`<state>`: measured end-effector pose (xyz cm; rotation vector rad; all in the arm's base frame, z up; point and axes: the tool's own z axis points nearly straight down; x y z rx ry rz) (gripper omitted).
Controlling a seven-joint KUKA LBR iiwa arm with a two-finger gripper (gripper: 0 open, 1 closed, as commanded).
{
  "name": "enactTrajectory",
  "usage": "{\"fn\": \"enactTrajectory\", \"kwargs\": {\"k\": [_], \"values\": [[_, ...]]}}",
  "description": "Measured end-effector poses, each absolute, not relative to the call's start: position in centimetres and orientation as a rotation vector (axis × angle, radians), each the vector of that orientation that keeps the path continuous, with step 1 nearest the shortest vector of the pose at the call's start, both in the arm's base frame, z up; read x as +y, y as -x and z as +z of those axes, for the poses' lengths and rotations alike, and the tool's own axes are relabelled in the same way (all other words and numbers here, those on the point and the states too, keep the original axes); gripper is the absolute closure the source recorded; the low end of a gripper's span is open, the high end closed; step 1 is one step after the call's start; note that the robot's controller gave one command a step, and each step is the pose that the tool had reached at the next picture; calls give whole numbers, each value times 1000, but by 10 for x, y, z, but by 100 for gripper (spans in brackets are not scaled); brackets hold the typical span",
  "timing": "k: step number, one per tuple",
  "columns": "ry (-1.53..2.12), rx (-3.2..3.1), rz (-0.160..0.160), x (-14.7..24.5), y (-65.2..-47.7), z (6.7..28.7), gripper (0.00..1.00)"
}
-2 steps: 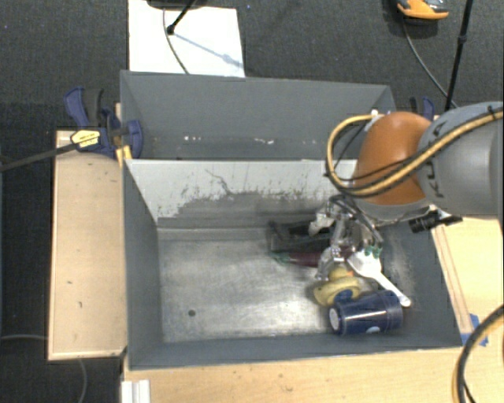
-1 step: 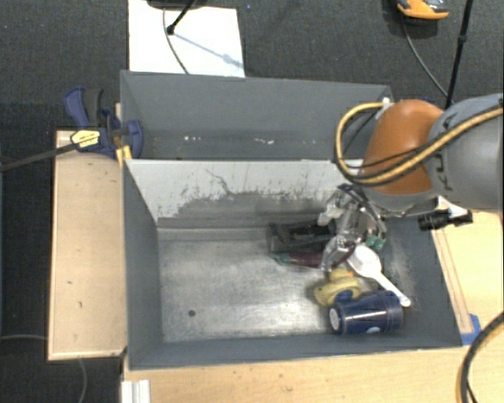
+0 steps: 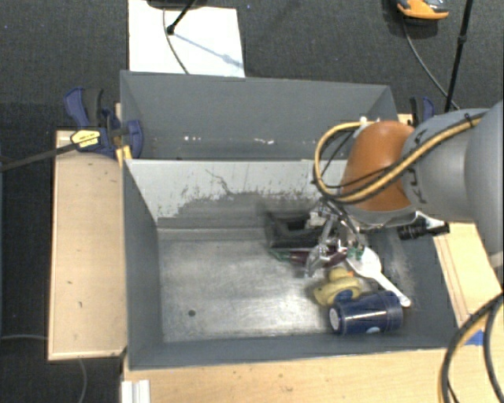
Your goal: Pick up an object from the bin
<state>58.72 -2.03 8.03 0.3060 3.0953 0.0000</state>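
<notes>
Several items bunched at right of bin (image 3: 213,291): blue can (image 3: 367,316), yellow lump (image 3: 331,293) beside claw (image 3: 329,250); claw state unreadable; left floor bare.

Bystanders I see in the bin (image 3: 213,291), all in its right part:
- Dark blue can (image 3: 367,317) on its side near the front wall, round end facing left.
- Yellow lumpy item (image 3: 331,293) touching the can's upper left.
- White flat piece (image 3: 379,277) with a long handle running right, just behind the can.
- Black blocky item (image 3: 283,230) further back, near the foot of the back wall.

Outside the bin: dark carpet floor (image 3: 47,63), a black cable (image 3: 462,43) across it at top right, and an orange-and-black object (image 3: 421,8) cut off by the top edge.
</notes>
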Motion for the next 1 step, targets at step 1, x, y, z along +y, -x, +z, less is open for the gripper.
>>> {"fn": "enactTrajectory", "kwargs": {"k": [1], "values": [[-301, 3108, 1, -20, -584, 79, 100]]}}
